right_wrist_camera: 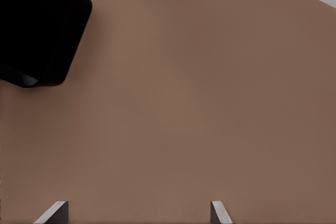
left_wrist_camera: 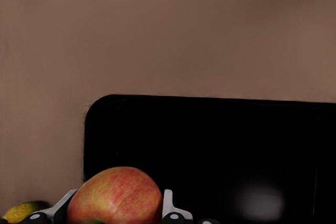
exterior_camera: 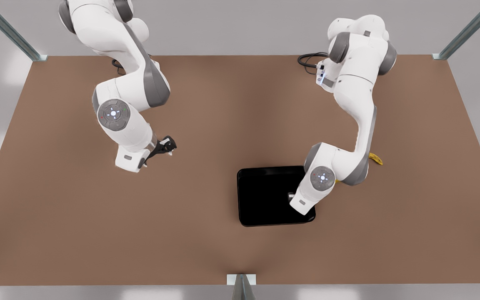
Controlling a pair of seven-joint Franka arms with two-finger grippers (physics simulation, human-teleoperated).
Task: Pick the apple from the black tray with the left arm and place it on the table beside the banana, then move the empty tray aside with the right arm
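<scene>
Left gripper over black tray, clamped on apple; shallow-looking hold, possible slip on lifting. Right gripper waiting over table, wide open, empty.

We see a wide matte brown bench under soft, even light, with pale grey surroundings beyond its edges. We count 3 grey metal posts: 1 at each far corner and 1 at the near edge's middle.
</scene>
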